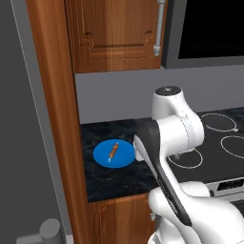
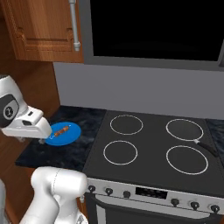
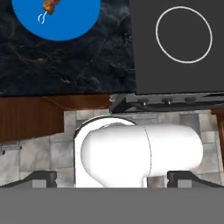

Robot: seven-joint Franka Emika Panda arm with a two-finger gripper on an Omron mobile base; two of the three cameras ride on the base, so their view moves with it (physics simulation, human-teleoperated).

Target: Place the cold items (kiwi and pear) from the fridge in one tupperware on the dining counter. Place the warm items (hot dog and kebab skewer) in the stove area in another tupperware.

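Though small, seemingly brown-orange kebab skewer [image 1: 113,151]

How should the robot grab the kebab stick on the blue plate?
Probably from straight above, pinching the kebab skewer across its meaty middle. It lies flat on the blue plate, so nothing sticks up to grab from the side. It runs diagonally, so the open gripper would likely have to turn until its fingers straddle the stick. The thin looped end looks too slim to hold.
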